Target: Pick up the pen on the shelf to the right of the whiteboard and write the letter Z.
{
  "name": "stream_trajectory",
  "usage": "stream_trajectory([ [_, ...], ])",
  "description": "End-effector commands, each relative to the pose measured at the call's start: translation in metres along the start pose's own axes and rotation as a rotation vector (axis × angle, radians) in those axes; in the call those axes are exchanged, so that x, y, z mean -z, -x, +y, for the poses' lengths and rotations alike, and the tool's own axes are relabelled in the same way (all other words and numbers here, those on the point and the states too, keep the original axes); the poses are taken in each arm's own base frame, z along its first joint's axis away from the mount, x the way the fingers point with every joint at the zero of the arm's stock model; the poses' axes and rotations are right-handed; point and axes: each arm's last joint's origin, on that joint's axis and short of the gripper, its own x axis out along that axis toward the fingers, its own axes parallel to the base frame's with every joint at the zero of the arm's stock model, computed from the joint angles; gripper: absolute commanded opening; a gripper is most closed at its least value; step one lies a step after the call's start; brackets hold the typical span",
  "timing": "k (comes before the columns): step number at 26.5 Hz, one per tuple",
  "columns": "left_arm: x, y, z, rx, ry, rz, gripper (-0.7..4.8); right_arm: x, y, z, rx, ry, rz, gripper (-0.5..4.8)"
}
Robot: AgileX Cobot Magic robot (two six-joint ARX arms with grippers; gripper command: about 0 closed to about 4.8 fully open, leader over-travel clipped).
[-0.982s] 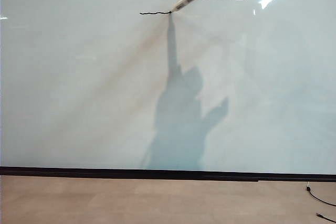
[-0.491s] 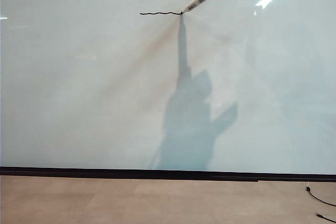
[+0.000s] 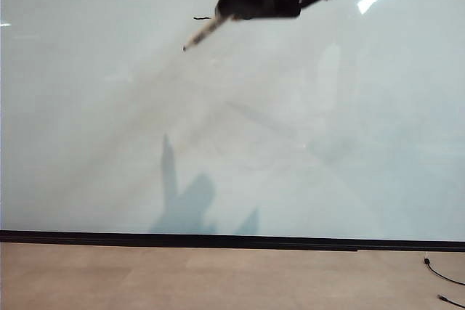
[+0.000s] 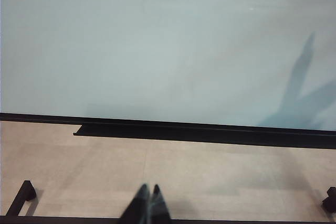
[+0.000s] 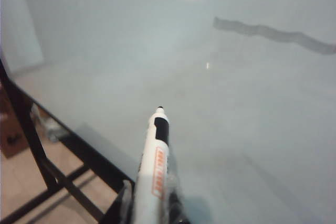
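Exterior view: my right gripper (image 3: pixel 231 12) clamps the pen (image 3: pixel 202 33) off the whiteboard (image 3: pixel 305 150), hiding much of the only stroke drawn of the letter Z (image 3: pixel 200 17).

Left wrist view: left gripper (image 4: pixel 149 203) clenched, empty.

Right wrist view: restarting the diagonal away from the stroke's end risks a broken Z.

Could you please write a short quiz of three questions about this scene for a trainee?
1. True or false: the pen tip touches the whiteboard.
2. Which gripper holds the pen? A left gripper B right gripper
3. Fill in: of the letter Z, only the wavy ____ stroke is drawn.

Key: 1 false, the tip is off the board. 2 B; the left gripper is shut and idle, low over the floor. 3 top.
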Motion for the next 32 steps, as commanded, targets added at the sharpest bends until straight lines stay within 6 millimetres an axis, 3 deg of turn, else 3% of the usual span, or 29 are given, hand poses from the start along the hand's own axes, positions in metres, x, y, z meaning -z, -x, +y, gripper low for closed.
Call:
stream_trajectory([
  [1,-0.001,0.0,0.0,0.001,-0.004,-0.007,-0.05,0.005,-0.008,0.001,0.006,0.004,0.013,-0.05],
  [6,-0.001,0.0,0.0,0.0,-0.004,-0.007,-0.04,0.017,-0.022,0.001,0.02,0.007,0.045,-0.05],
  [12,-0.001,0.0,0.0,0.0,-0.004,-0.007,-0.04,0.013,-0.033,-0.002,0.031,0.006,0.034,-0.05],
  [20,-0.001,0.0,0.0,0.0,-0.004,-0.006,-0.04,0.005,-0.036,-0.016,0.068,0.024,0.017,-0.05],
  [32,-0.001,0.0,0.0,0.0,-0.004,-0.007,-0.04,0.008,-0.039,-0.023,0.061,0.021,0.021,-0.05],
])
